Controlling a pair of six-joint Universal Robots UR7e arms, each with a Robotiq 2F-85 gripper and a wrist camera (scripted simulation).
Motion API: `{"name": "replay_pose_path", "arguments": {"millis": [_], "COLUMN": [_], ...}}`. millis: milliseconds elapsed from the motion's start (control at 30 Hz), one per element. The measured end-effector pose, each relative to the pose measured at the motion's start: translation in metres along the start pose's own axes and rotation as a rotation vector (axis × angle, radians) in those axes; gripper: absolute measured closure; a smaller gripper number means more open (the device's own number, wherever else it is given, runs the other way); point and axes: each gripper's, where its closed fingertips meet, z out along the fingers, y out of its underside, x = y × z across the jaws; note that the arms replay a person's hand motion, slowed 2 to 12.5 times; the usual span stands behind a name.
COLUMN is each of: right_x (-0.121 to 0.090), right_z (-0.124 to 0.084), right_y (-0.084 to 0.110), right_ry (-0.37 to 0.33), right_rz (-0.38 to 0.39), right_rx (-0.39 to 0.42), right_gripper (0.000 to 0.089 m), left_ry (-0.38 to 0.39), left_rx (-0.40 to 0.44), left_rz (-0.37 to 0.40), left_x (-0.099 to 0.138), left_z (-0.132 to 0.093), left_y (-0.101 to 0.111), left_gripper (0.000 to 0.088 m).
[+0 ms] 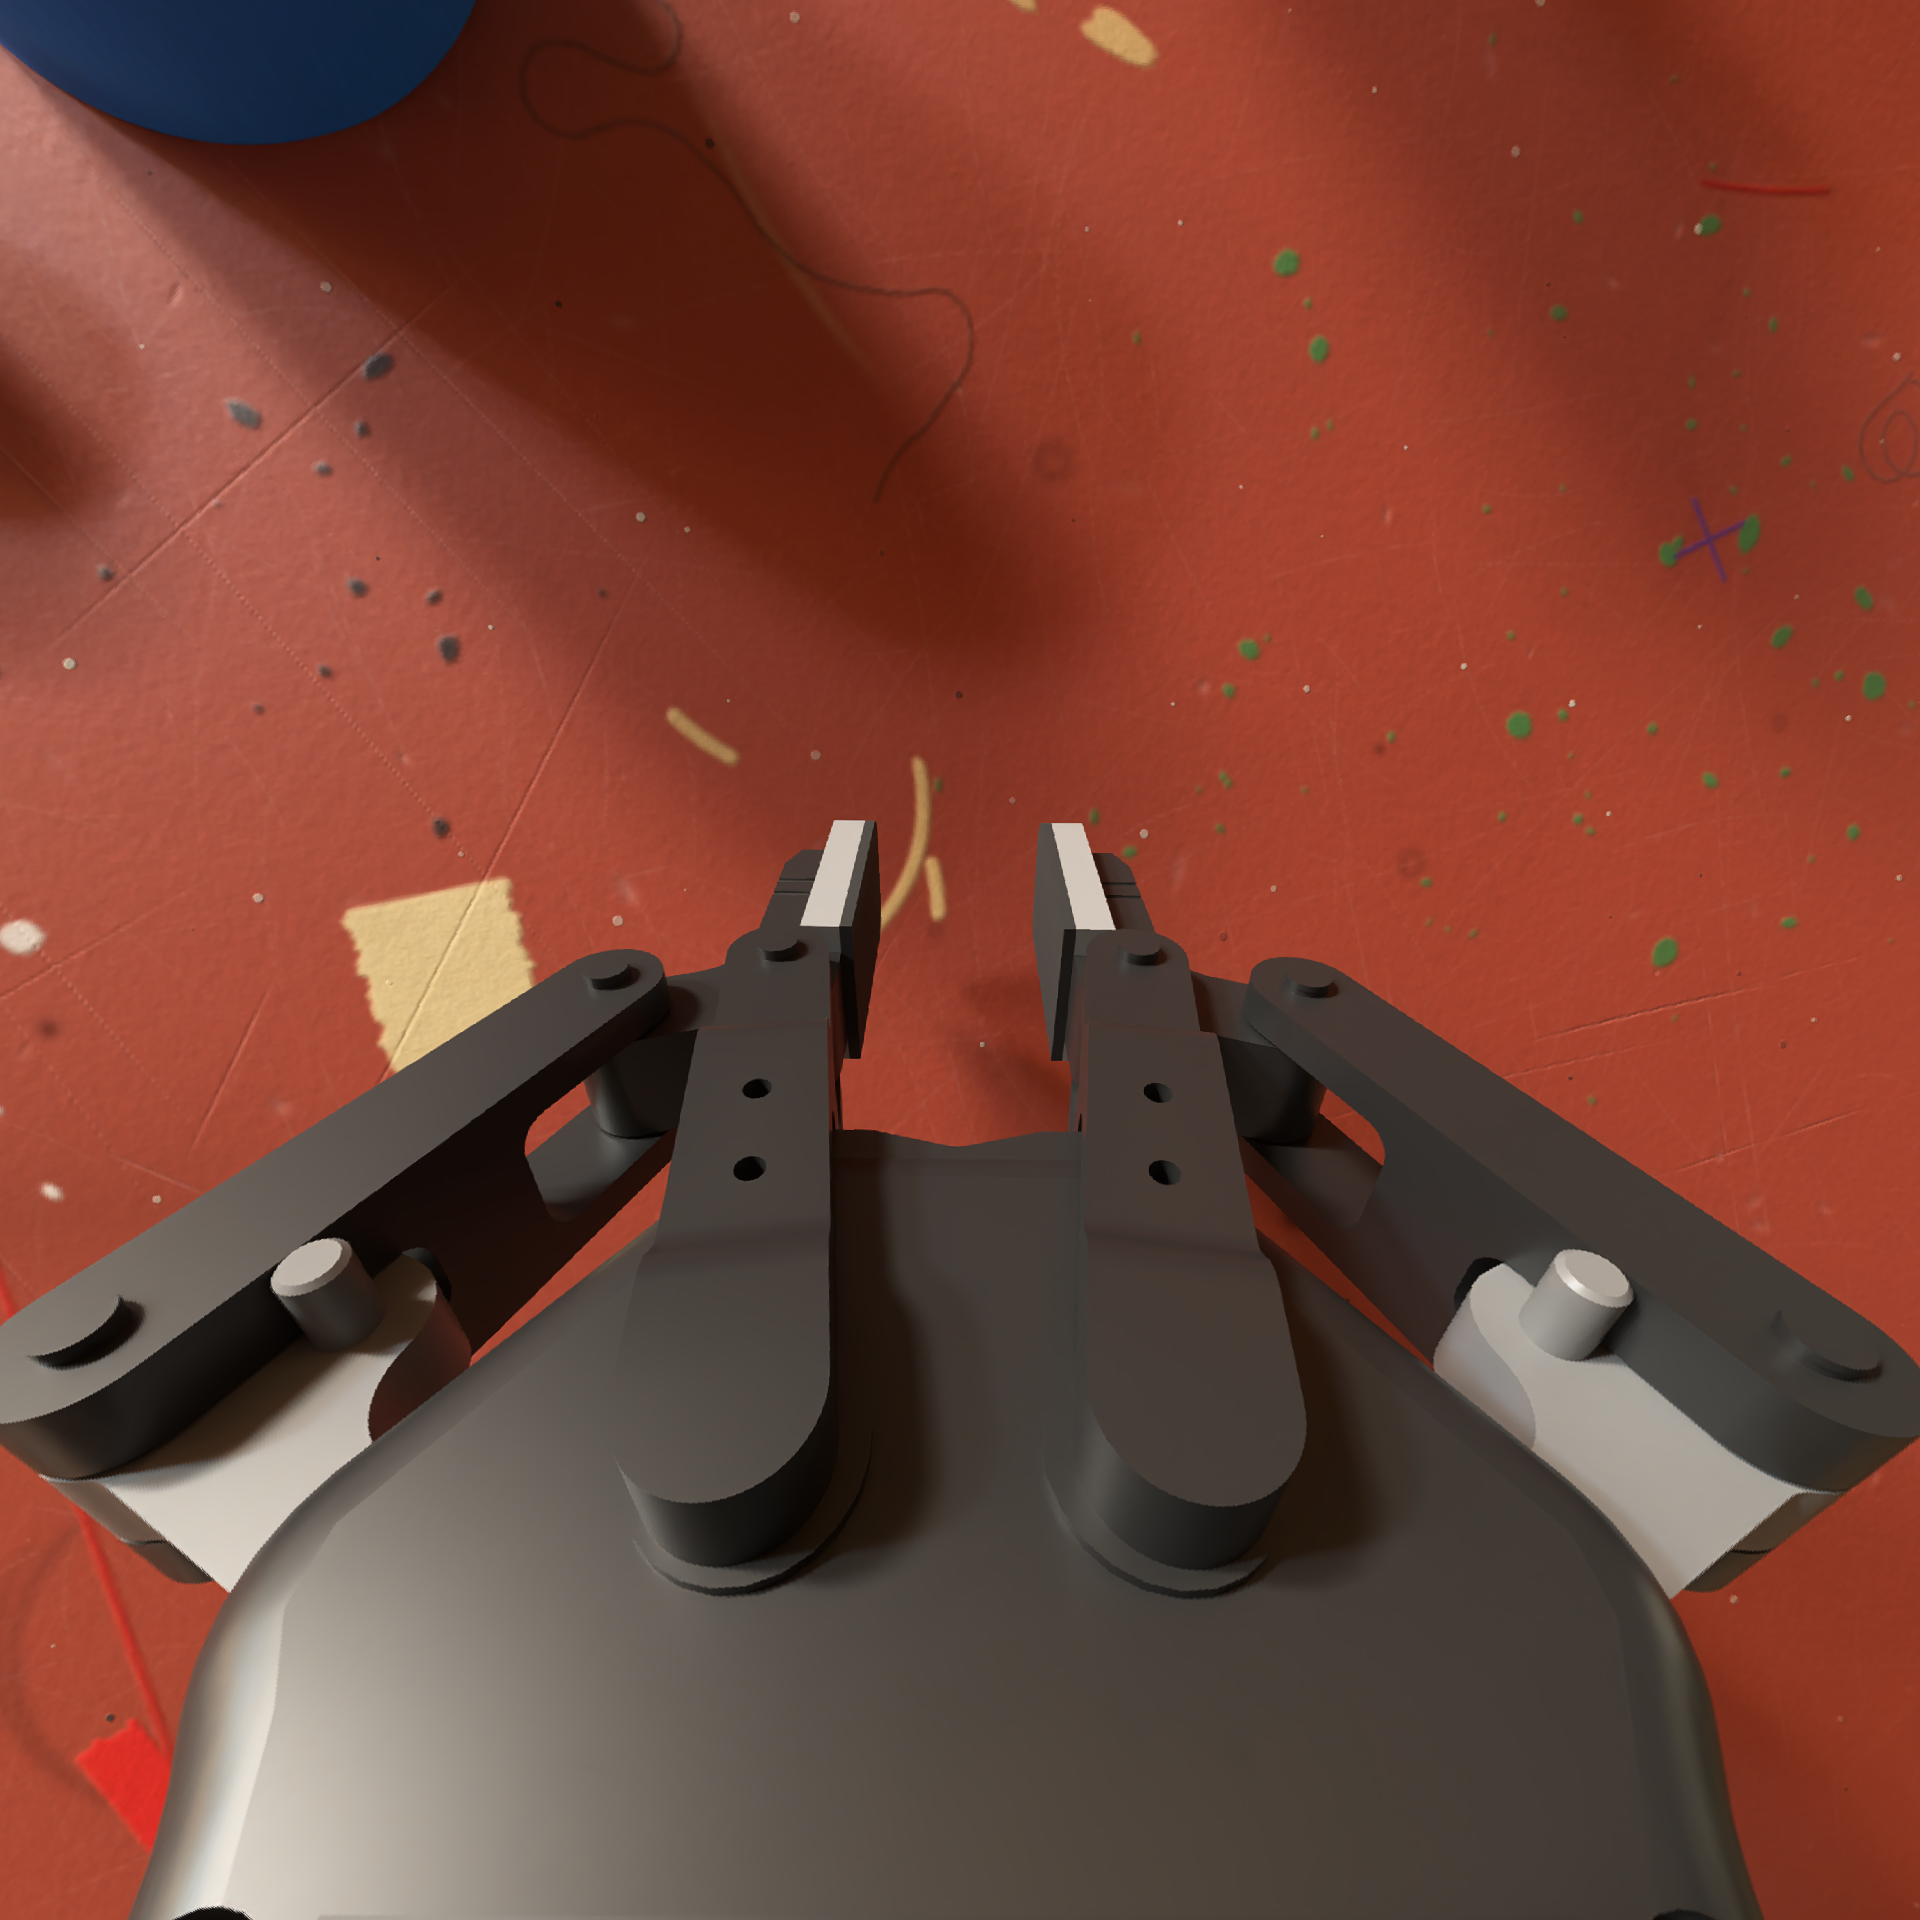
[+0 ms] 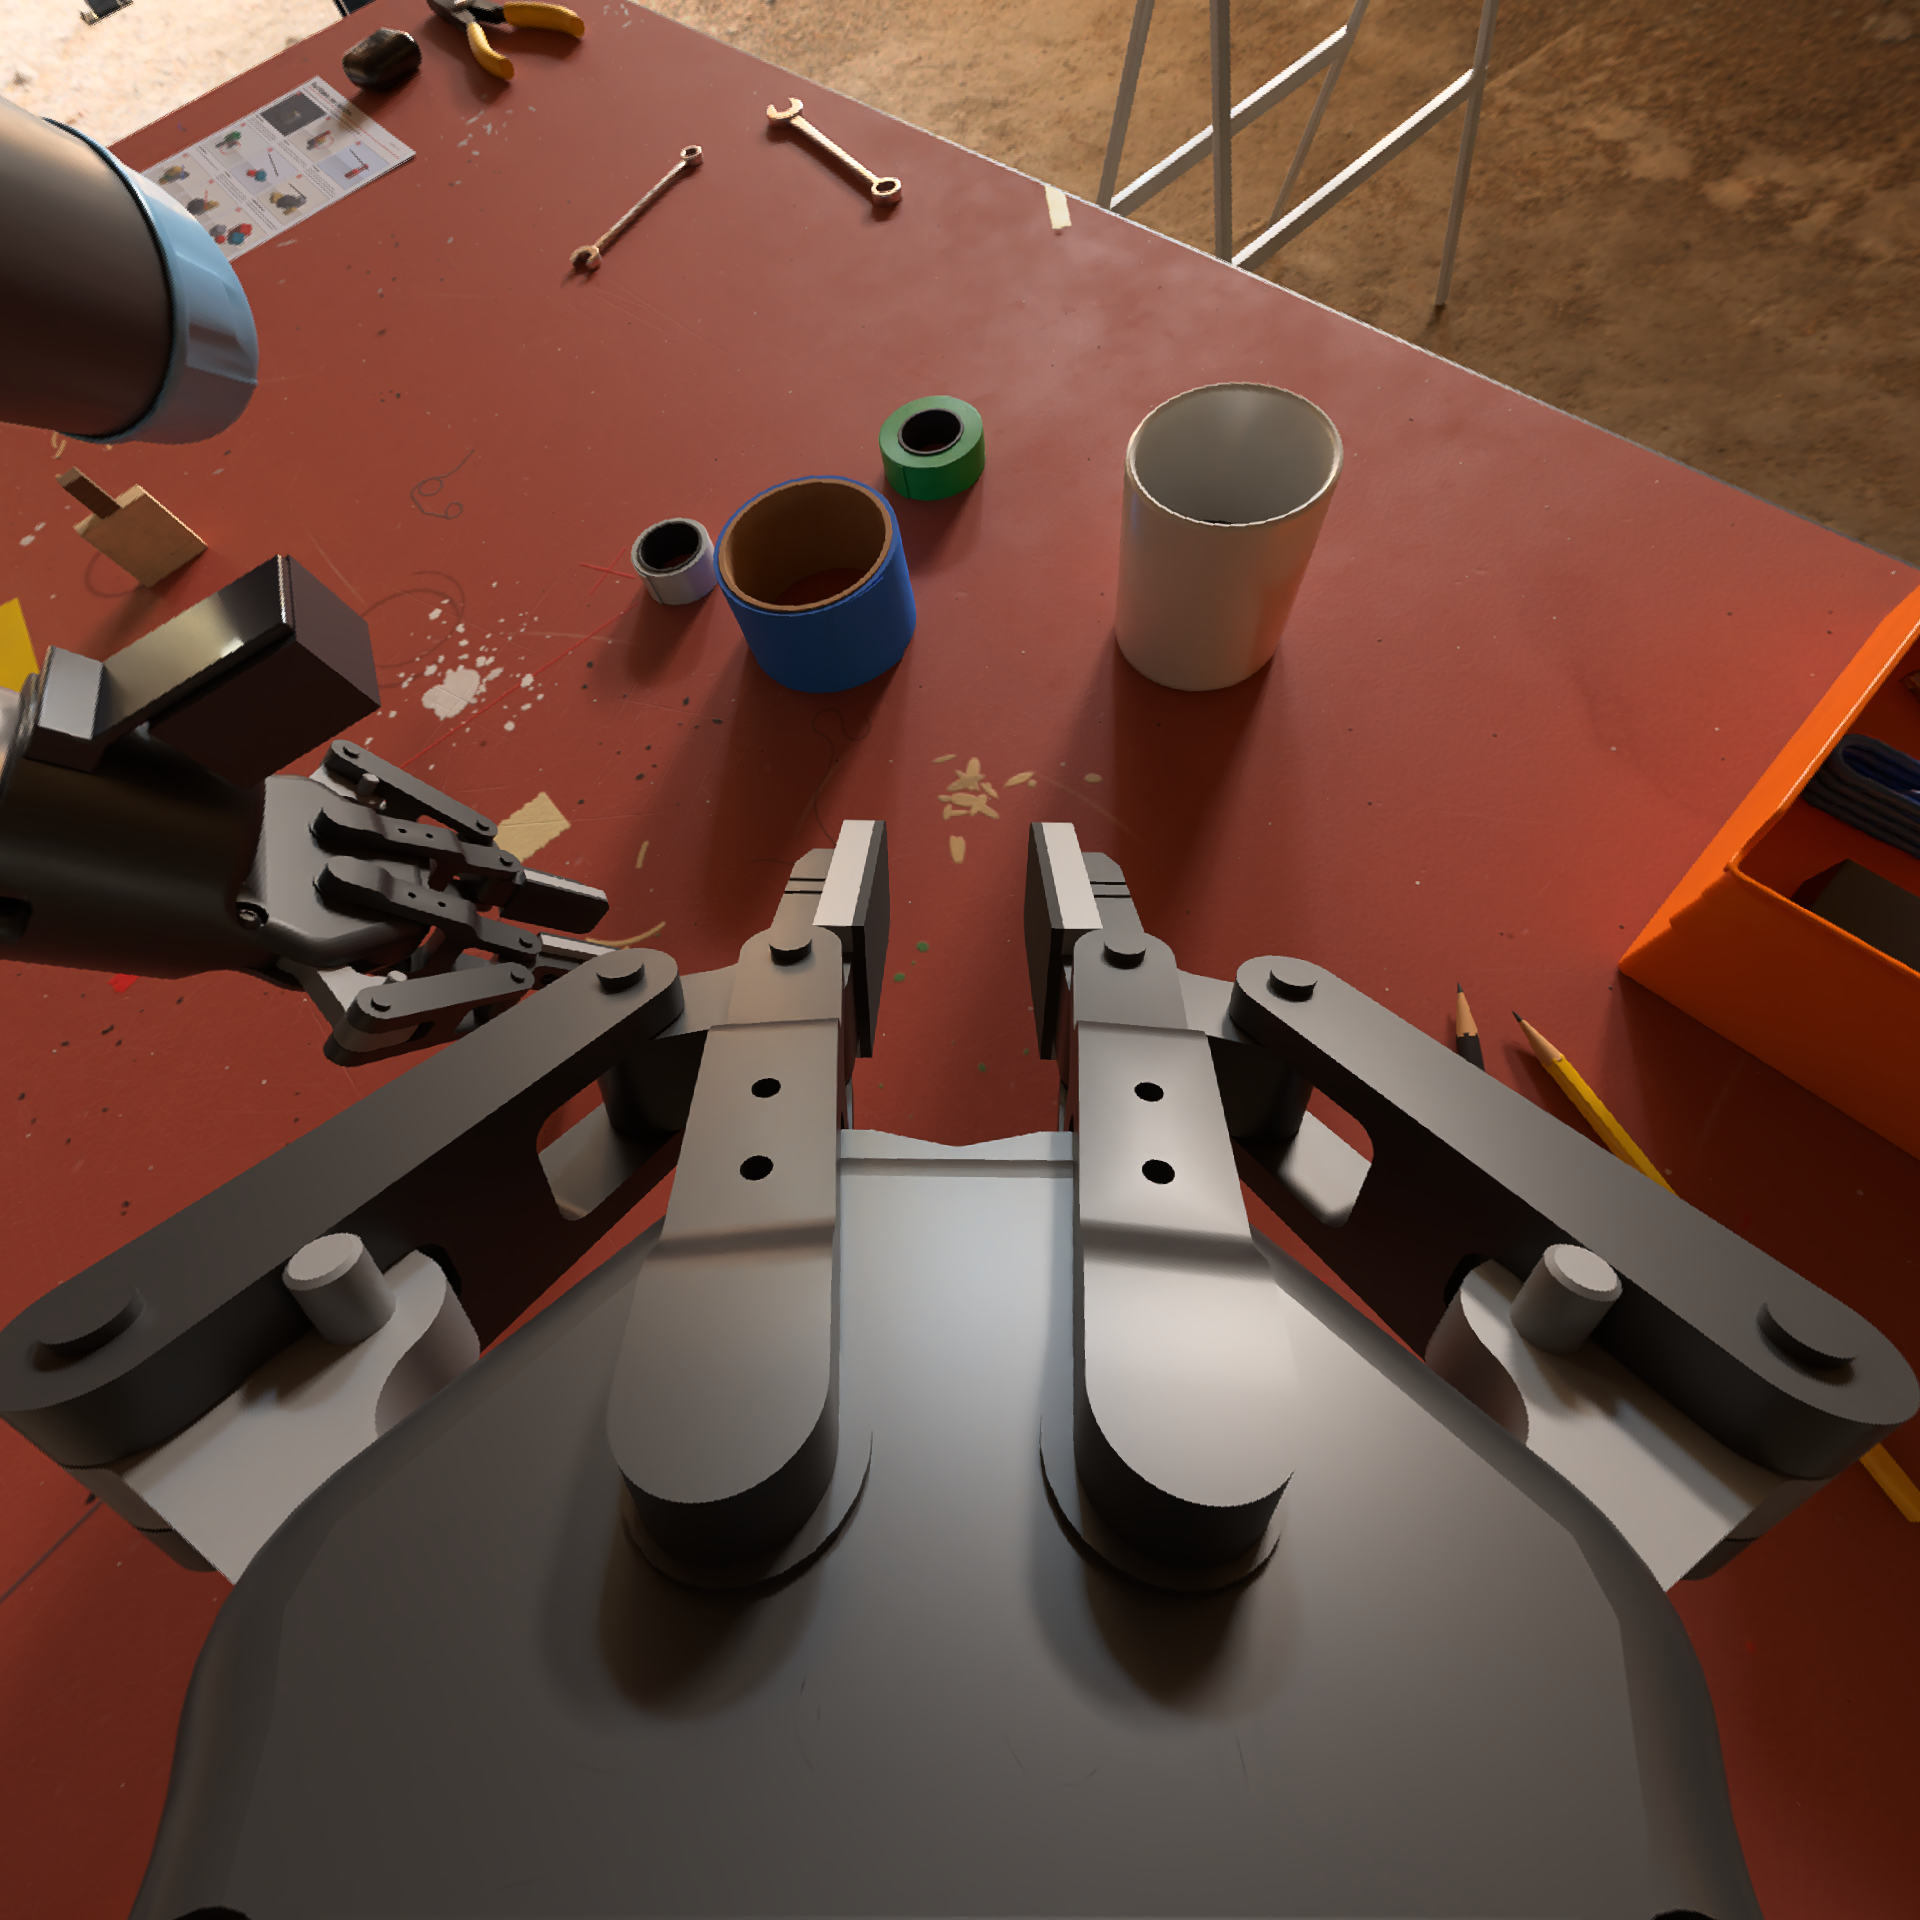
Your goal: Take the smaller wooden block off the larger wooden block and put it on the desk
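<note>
The larger wooden block (image 2: 143, 537) lies flat on the red desk (image 2: 1039, 343) at the far left of the right wrist view. The smaller wooden block (image 2: 87, 490) sits on its far end. My left gripper (image 1: 956, 883) is open and empty, close above bare desk; neither block shows in its own view. In the right wrist view the left gripper (image 2: 594, 925) is nearer than the blocks and apart from them. My right gripper (image 2: 956, 883) is open and empty, high above the desk and far to the right of the blocks.
A blue tape roll (image 2: 821, 587), small grey roll (image 2: 675, 561), green roll (image 2: 932, 447) and white cup (image 2: 1226, 530) stand mid-desk. An orange bin (image 2: 1808, 935) and pencils (image 2: 1590, 1112) are at the right. Wrenches (image 2: 634, 208), pliers (image 2: 499, 31) and a printed sheet (image 2: 275, 161) lie at the back.
</note>
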Motion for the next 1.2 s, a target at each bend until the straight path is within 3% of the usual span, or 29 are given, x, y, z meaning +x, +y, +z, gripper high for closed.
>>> {"name": "replay_pose_path", "arguments": {"millis": [1200], "right_x": [0.007], "right_z": [-0.0024], "right_y": [0.0058], "right_ry": [-0.008], "right_rz": [0.026], "right_rx": [0.002], "right_gripper": [0.0653], "left_ry": [0.001], "left_rx": [-0.004], "left_rz": [-0.005], "left_x": [0.0015], "left_z": [0.0012], "left_y": [-0.0021], "left_gripper": [0.0608]}}
